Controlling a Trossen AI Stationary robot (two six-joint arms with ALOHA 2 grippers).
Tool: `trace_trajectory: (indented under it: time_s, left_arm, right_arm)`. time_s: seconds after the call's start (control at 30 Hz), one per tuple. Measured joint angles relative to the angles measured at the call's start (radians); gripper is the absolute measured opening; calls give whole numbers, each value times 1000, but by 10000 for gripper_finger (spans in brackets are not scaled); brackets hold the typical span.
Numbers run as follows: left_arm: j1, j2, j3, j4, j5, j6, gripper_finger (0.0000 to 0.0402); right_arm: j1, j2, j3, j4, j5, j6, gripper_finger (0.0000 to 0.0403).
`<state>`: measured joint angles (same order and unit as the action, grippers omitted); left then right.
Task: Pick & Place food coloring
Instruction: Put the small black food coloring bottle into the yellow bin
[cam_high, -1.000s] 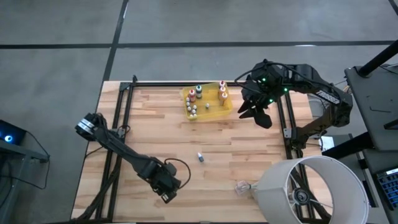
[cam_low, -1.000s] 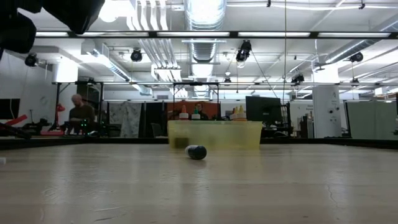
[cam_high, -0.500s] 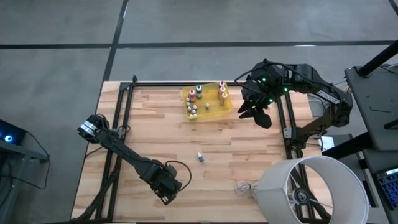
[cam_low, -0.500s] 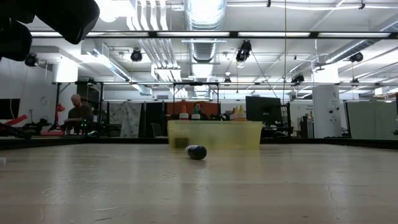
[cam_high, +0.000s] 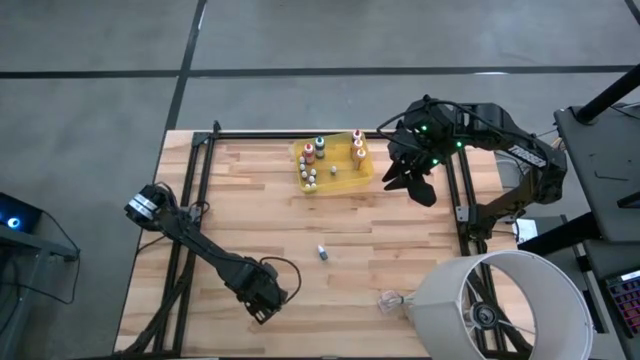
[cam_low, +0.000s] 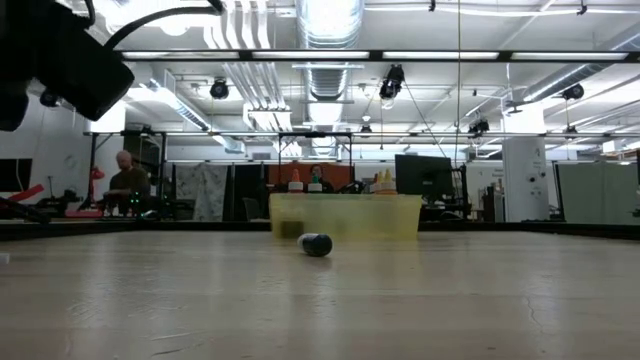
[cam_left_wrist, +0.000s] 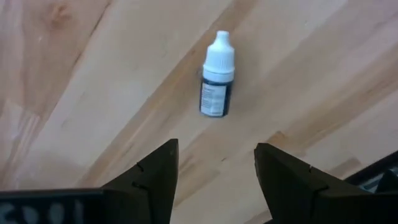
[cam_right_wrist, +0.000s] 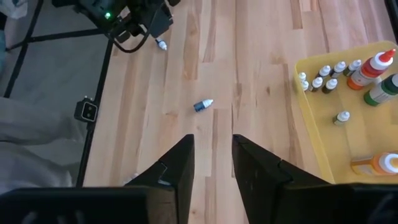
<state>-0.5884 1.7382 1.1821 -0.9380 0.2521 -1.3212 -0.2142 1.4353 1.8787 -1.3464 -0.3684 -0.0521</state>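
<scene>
Our left gripper (cam_left_wrist: 214, 168) hangs low over the near-left part of the wooden table (cam_high: 260, 215), its fingers spread with a clear gap between them and nothing held. Just ahead of the fingertips lies a small food coloring bottle (cam_left_wrist: 217, 74) on its side, dark body with a white cap, untouched. A second loose bottle (cam_high: 322, 252) lies out in the middle of the table, well apart from both grippers. The rest of the bottles stand in the translucent yellow tray (cam_high: 363, 179) at the far edge.

We judge that the step in hand is picking up the bottle under the left gripper. To do it well, we should line the fingers across the bottle's body rather than its cap, since a round bottle lying flat may roll if one finger touches first. We should come straight down, centred, and close gently.

Our right gripper (cam_right_wrist: 211, 158) waits beside the tray, its fingers slightly parted and holding nothing.
</scene>
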Motion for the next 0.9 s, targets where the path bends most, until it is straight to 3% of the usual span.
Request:
trace_trajectory:
  time_s: [0.13, 0.9]
  left_arm:
    - [0, 0, -38, 81, -1, -9, 183]
    - [0, 22, -93, 136, -68, -6, 183]
  right_arm:
    - [0, 0, 0, 1, 1, 5, 98]
    - [0, 0, -1, 43, 1, 19, 98]
